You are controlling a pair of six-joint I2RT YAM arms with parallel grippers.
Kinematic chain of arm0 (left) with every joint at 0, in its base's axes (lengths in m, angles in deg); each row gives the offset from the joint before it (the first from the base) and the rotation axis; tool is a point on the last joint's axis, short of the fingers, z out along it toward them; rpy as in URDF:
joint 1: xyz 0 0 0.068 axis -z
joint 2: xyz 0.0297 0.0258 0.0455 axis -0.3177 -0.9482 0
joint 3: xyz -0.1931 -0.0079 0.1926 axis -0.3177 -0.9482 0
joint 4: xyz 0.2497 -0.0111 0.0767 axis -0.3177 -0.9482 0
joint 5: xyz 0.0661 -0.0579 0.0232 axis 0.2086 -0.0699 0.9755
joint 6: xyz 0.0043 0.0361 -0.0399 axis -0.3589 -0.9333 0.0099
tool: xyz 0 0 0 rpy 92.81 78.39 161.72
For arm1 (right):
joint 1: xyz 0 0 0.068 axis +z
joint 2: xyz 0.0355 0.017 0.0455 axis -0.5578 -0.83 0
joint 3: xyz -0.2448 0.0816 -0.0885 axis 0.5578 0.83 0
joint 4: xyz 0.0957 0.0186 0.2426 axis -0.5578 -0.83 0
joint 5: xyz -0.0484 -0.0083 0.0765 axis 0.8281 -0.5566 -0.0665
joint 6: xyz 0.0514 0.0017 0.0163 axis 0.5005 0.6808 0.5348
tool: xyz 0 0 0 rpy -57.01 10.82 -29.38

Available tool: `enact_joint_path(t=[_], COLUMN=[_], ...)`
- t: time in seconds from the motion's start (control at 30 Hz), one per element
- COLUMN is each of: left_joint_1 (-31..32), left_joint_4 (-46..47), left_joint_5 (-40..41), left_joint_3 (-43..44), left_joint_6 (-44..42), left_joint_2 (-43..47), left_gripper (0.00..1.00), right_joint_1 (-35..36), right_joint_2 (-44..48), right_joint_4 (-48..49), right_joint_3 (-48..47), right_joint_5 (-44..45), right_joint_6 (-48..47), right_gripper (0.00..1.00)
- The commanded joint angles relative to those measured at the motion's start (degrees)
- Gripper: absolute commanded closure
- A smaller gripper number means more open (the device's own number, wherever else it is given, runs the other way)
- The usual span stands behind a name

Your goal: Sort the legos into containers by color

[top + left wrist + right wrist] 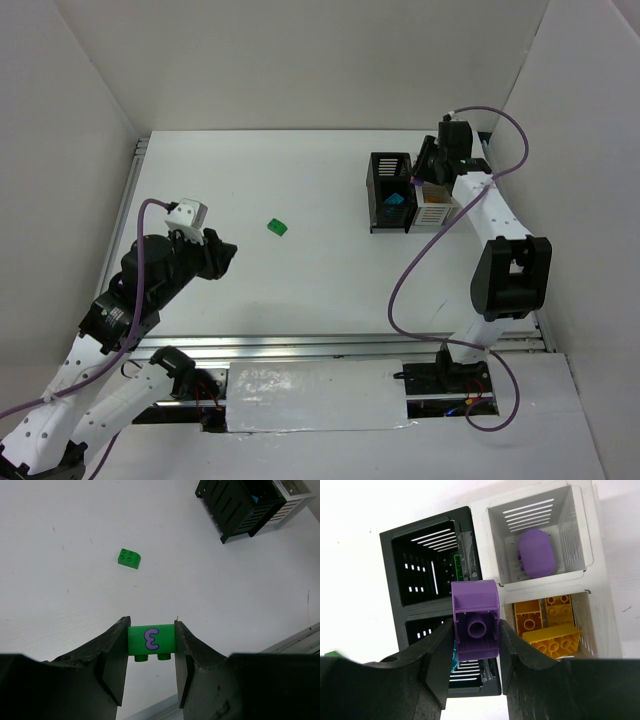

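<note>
Purple to purple is the aim: the purple brick (475, 605) sits clamped between the jaws of the right gripper (475, 635), its hollow underside facing the camera, over the seam between a black bin (415, 575) and the white bin (535, 517). That white bin already holds a purple piece (537, 552) and lies up and to the right of the brick in the right wrist view, just beside it. I judge the release needs a short shift that way first; let go here, the brick could catch a rim or drop into the black bin. The left gripper (150, 631) grips a green brick (151, 641) at lower middle of its view, and a loose green brick (129, 558) lies on the table (60, 605) toward upper left, well apart from the bins
</note>
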Motion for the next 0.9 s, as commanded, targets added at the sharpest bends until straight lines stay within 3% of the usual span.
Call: enact_joint_path(t=[0.0, 0.33, 0.5, 0.87], left_joint_1=[-0.4, -0.4, -0.4, -0.4], left_joint_4=[3.2, 3.1, 2.9, 2.9], left_joint_5=[-0.7, -0.7, -1.1, -0.3], left_joint_3=[0.4, 0.4, 0.6, 0.1], left_joint_6=[-0.9, -0.9, -0.9, -0.8], left_joint_2=[0.3, 0.3, -0.1, 2.0], left_gripper=[1.0, 1.0, 1.0, 1.0], right_joint_1=[0.0, 0.0, 0.0, -0.1], right_joint_2=[1.5, 1.4, 2.3, -3.0], right_joint_4=[-0.2, 0.5, 7.0, 15.0], right_joint_3=[-1.7, -1.8, -0.4, -4.5], right_joint_5=[0.0, 0.7, -0.1, 12.4], right_joint_6=[-0.8, -0.8, -4.3, -9.0], right_gripper=[1.0, 1.0, 1.0, 1.0])
